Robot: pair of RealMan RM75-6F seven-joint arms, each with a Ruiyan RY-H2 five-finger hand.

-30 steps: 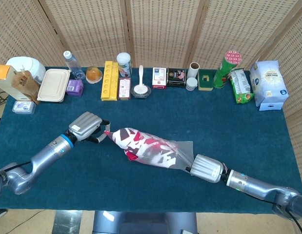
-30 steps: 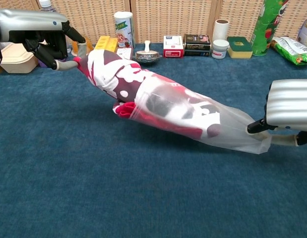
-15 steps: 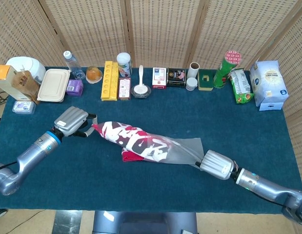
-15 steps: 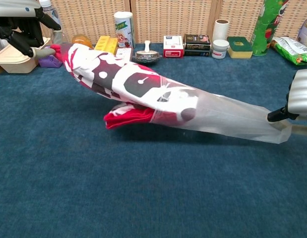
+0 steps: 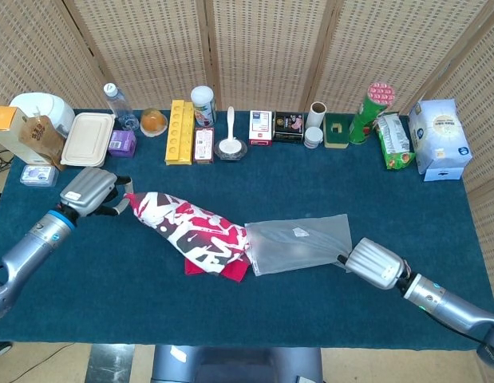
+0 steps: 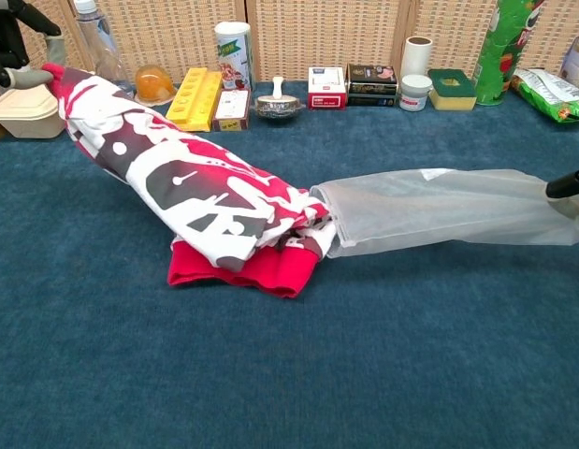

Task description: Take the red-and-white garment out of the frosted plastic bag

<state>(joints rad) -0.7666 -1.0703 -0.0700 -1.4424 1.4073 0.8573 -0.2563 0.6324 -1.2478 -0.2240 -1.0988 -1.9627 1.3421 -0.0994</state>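
Note:
The red-and-white garment (image 5: 195,234) (image 6: 191,192) lies stretched on the blue table, its lower end just at the mouth of the frosted plastic bag (image 5: 298,242) (image 6: 439,206). My left hand (image 5: 91,191) (image 6: 10,42) pinches the garment's upper left tip, which is lifted off the table. My right hand (image 5: 374,263) holds the bag's closed right end; in the chest view only its fingertips (image 6: 568,182) show at the frame edge. The bag looks flat and nearly empty.
A row of items lines the far edge: a water bottle (image 5: 117,104), a lunch box (image 5: 87,140), a yellow tray (image 5: 179,132), a scrubbing brush with a white handle, small boxes (image 5: 261,128), a green can (image 5: 366,112), and a white carton (image 5: 440,140).
My left hand pulled the garment further left, and my right hand drew the bag to the right. The garment slid almost wholly out of the bag, which now lies flat.

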